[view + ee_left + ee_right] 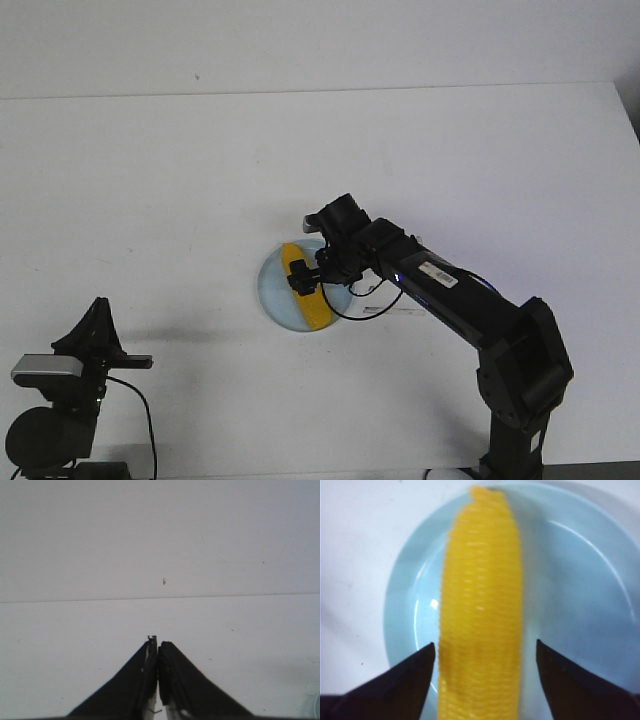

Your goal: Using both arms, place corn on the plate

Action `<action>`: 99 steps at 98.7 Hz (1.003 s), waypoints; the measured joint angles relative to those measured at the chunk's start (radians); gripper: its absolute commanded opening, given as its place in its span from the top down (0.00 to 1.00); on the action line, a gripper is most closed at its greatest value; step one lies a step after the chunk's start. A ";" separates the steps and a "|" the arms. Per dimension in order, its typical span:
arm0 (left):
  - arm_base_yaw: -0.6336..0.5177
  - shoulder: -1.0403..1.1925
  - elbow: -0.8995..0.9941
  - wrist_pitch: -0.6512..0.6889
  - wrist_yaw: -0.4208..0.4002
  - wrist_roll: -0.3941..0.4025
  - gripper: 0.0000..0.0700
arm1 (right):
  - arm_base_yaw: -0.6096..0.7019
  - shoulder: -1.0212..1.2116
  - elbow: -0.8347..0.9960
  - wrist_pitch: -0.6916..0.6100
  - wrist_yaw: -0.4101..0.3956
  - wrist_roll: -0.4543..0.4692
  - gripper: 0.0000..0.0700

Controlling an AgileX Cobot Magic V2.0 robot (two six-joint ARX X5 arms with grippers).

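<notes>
The yellow corn lies on the pale blue plate near the table's middle. In the right wrist view the corn runs lengthwise across the plate. My right gripper hangs over the cob's middle, open, with a fingertip on each side of the corn and a gap showing between fingers and cob. My left gripper rests at the near left, far from the plate; in the left wrist view that gripper is shut on nothing, pointing over bare white table.
The white table ends at a far edge against a pale wall. My right arm stretches from the near right toward the plate, a black cable looping beside it. A small dark speck marks the wall.
</notes>
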 measured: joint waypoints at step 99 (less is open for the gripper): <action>0.000 0.000 0.000 -0.003 0.000 0.000 1.00 | -0.447 -0.720 -0.624 0.725 0.494 -0.330 1.00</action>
